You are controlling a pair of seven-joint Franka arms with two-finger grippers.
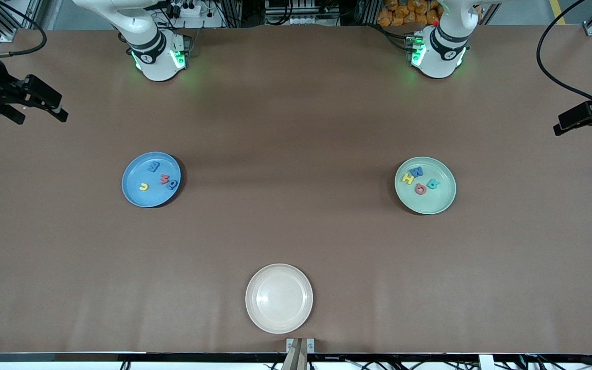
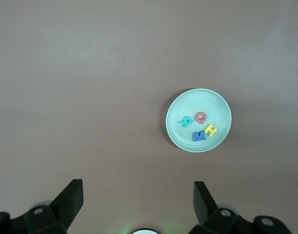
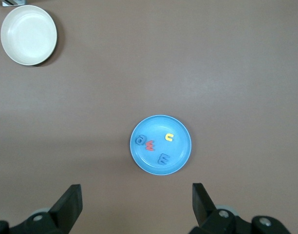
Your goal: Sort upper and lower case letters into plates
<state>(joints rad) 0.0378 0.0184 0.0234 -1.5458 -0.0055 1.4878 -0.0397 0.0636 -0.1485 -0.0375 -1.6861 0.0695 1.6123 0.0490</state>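
Observation:
The bright blue plate [image 1: 136,172] lies toward the right arm's end of the table and holds several small letters: a yellow one [image 1: 143,186], a red one [image 1: 164,179] and blue ones [image 1: 153,166]. The pale mint plate [image 1: 429,203] lies toward the left arm's end with a blue letter [image 1: 417,171], a yellow one [image 1: 407,178], a red one [image 1: 420,189] and a teal one [image 1: 433,183]. My right gripper [image 1: 44,119] hangs open and empty at its table end. My left gripper [image 1: 557,128] hangs open and empty at the other end. Both wrist views look down on their plates [image 3: 158,126] [image 2: 207,100].
A cream-white plate [image 1: 279,298] with nothing in it sits near the table's front edge, midway between the two arms' ends; the right wrist view also shows this cream plate [image 3: 28,35]. Brown tabletop [image 1: 296,205] stretches between the plates.

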